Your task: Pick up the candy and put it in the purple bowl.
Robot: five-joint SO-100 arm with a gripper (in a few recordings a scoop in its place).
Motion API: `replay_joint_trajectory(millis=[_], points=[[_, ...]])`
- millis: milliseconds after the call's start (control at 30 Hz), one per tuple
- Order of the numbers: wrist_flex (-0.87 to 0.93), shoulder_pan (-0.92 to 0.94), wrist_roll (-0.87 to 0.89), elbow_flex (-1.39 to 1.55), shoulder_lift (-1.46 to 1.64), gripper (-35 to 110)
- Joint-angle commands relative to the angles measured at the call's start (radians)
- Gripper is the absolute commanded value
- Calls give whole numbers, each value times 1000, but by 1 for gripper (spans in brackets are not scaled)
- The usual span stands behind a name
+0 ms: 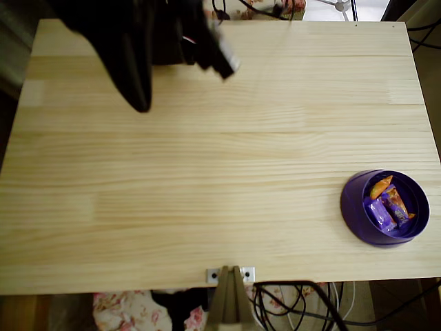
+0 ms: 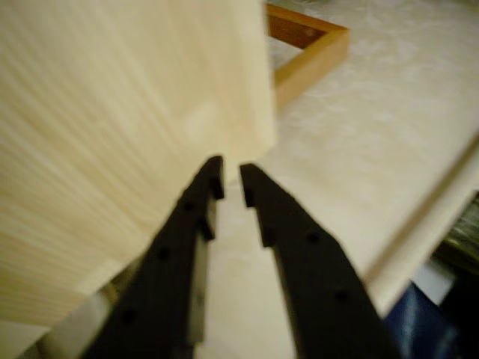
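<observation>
Candy: several wrapped pieces, purple and orange, lying together inside the purple bowl. How many pieces, cannot tell. Bowl sits upright on the desk, near the lower right corner in the overhead view, close to the front edge. Rest of the wooden top around it bare. Arm, black, blurred, hangs over the far left corner, well apart from the bowl. In the wrist view the pincer shows its two black fingers nearly together, a thin gap at the tips, nothing between them, pointing past the desk edge toward pale floor.
</observation>
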Motion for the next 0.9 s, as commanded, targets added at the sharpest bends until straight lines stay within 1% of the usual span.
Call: replay_joint_trajectory(millis=[0,67,167,267,367,467,633,867], points=[[-144,-12,-28,330,232,0],[-202,-26,-51,454,310,0],[-241,-58,-55,591,405,0],[-245,-80,-78,707,540,0],[-213,-87,-118,821,721,0],[-210,-66,-112,851,723,0],[-255,-37,-74,933,723,0],[-253,-11,-52,933,723,0]])
